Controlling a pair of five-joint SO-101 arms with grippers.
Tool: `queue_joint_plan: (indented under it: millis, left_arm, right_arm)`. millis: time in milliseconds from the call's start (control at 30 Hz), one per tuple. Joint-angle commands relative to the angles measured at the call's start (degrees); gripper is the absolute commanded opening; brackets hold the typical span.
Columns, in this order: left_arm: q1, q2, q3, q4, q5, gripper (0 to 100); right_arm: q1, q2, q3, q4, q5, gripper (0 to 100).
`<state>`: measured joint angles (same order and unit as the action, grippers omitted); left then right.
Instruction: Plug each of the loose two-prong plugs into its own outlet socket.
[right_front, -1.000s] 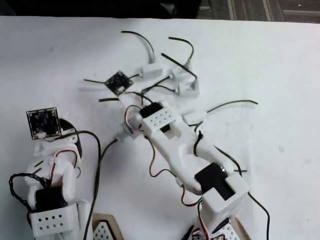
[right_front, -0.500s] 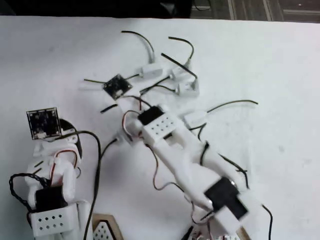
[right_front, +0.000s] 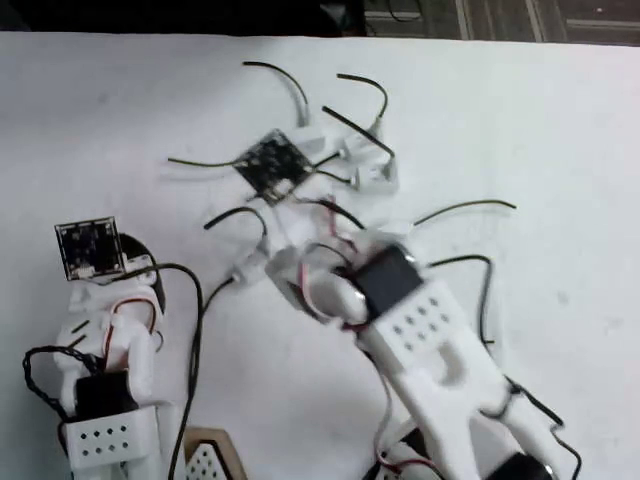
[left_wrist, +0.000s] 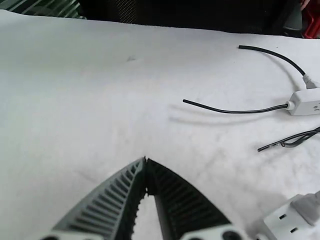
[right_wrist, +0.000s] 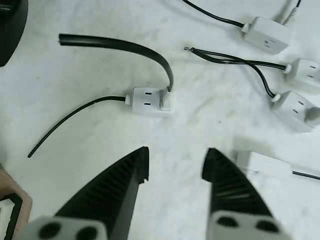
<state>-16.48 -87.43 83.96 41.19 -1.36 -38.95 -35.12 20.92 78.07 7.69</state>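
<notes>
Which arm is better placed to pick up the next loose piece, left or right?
Right, probably: the right gripper hangs open beside a white corded piece, while the left gripper is shut.

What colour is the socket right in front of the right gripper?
The socket is white, clearest in the right wrist view.

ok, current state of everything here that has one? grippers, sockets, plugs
Left gripper: shut, empty.
Right gripper: open, empty, above the table.
White two-prong plug on the thick black cable: seated in a socket block's end.
White socket block on the thin black lead: holds that plug; face slots empty.
Three clustered white socket blocks: visible slots empty.
White block beside one open finger: partly hidden, cannot tell.
</notes>
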Motion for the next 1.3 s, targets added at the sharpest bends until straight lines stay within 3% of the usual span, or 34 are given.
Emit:
queue_joint_plan:
  millis: [0, 67, 400, 667, 867, 1267]
  left_arm:
    - [0.04, -0.57, -0.09, -1.05, 0.00, 2]
    - [0.04, -0.57, -0.09, -0.97, 0.00, 2]
    - [0.31, -0.57, 0.09, -0.44, 0.09, 2]
    - [4.09, -0.57, 0.88, 0.97, 0.00, 2]
    - [7.69, -0.66, 2.64, 1.05, -1.85, 2]
    - [11.30, -0.66, 4.31, 1.05, -3.96, 2]
  right_arm:
    - [2.86, -6.81, 1.23, 2.77, -0.53, 0.8]
    - [4.88, -9.80, 5.19, 3.30, -0.53, 4.3]
    - [12.79, -34.68, 34.55, -3.74, -2.02, 1.7]
    - [19.91, -55.16, 47.47, -3.74, -6.15, 1.7]
    - [20.18, -67.65, 59.34, -6.46, -6.59, 1.7]
    - [20.44, -67.21, 67.69, -6.99, -6.59, 1.7]
